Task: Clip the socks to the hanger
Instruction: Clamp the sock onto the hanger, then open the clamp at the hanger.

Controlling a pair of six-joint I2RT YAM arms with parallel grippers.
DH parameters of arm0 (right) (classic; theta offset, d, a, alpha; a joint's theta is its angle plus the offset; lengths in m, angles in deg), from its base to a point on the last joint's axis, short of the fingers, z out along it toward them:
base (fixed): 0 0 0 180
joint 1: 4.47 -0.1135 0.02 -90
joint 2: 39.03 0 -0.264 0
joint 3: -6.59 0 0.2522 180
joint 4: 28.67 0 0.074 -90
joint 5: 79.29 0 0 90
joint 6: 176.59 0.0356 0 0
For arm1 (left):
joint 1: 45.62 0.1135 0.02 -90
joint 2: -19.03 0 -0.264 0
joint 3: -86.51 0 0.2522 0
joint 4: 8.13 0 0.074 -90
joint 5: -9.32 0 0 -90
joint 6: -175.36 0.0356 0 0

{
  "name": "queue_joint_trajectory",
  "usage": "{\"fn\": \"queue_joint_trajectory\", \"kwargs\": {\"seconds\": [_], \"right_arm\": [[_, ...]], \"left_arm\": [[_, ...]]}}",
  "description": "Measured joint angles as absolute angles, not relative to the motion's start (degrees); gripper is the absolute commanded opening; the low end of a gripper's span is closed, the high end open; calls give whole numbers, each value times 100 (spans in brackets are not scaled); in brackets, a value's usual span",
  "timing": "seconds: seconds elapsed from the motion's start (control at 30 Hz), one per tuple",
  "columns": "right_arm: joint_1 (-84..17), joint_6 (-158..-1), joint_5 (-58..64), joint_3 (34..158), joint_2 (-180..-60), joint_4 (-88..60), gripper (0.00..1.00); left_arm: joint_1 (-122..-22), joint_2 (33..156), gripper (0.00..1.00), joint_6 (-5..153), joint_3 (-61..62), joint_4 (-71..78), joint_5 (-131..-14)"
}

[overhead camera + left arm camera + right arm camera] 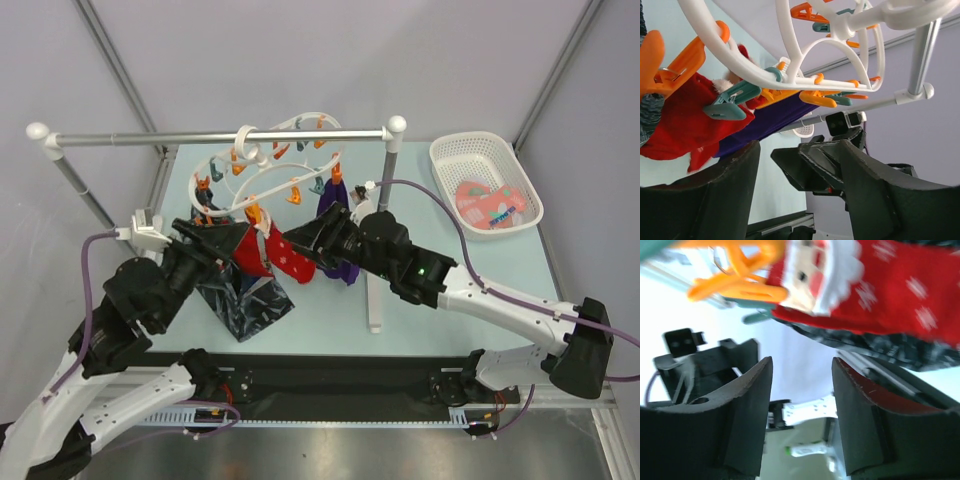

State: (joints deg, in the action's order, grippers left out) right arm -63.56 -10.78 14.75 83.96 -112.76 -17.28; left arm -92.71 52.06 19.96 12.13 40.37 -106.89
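Grey walls close in a pale table (400,300), where the hanger (300,117) hangs from a metal rail (200,138). Only the overhead view shows the white basket (450,150) at the right holding the pink socks (485,205), and both arms meeting under the hanger beside the red socks (262,252) and a dark marbled cloth (240,300). From above the jaws are too crowded to read. The left gripper (799,150) shows in its wrist view spread on nothing, below the clothespins (730,102) and a purple cloth (775,117). The right gripper (802,365) is likewise spread and empty; above it, blurred and cut off, is a red sock's Santa face (810,275).
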Motion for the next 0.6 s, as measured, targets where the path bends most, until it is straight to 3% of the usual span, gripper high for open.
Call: {"fn": "queue_joint_trajectory", "kwargs": {"seconds": [0.27, 0.6], "right_arm": [[-6360, -2615, 1304, 8394, -10846, -681, 63], [-6360, -4241, 1744, 8182, -9580, 788, 53]], "left_arm": [[-9271, 4496, 61, 2490, 1665, 3851, -10147], [-9269, 4494, 51, 2953, 1877, 3145, -8985]]}}
